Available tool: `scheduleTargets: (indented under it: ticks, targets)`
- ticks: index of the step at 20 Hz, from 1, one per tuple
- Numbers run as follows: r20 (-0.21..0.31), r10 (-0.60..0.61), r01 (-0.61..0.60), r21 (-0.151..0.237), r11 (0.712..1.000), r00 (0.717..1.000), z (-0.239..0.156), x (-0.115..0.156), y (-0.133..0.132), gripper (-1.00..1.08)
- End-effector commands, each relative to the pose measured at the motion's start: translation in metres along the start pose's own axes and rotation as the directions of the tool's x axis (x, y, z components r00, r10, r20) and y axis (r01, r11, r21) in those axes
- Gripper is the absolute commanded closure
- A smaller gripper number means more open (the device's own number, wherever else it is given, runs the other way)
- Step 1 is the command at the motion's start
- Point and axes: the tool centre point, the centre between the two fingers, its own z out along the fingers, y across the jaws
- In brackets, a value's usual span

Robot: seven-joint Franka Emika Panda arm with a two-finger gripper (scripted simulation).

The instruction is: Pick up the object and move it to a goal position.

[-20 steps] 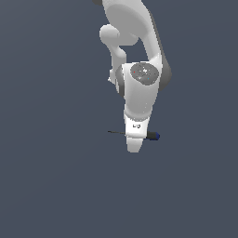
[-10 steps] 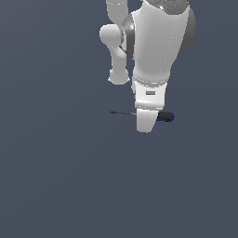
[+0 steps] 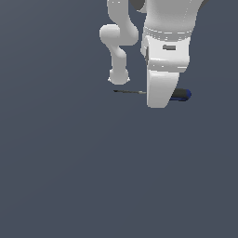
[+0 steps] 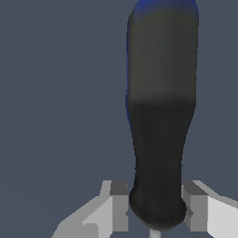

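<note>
The screwdriver (image 3: 182, 95) has a thin dark shaft (image 3: 129, 92) that sticks out toward the exterior view's left. Its black handle with a blue end sticks out toward the right. It lies level in the air, crosswise in my white gripper (image 3: 158, 100), which hides its middle. In the wrist view the black handle (image 4: 160, 116) fills the picture, with the blue end far from the fingers. My gripper (image 4: 157, 208) is shut on the handle's narrow end, and a grey pad (image 4: 120, 207) presses it on each side.
The white arm's links (image 3: 117, 42) stand behind the gripper in the exterior view. A plain dark grey floor (image 3: 69, 176) lies all around.
The gripper has risen and shifted toward the exterior view's right, carrying the screwdriver with it. The arm now looks larger in that view.
</note>
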Motion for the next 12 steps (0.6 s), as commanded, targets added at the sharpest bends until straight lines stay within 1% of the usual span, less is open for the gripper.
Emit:
scheduleTargets:
  ticks: [1, 6, 12]
  targets:
    - [0.0, 0.001, -0.001, 0.001, 1.0, 1.0, -0.015, 0.002, 0.0, 1.08]
    - [0.0, 0.002, -0.002, 0.0, 1.0, 1.0, -0.032, 0.004, 0.001, 1.08]
    - [0.0, 0.002, -0.002, 0.0, 1.0, 1.0, -0.035, 0.005, 0.002, 1.08]
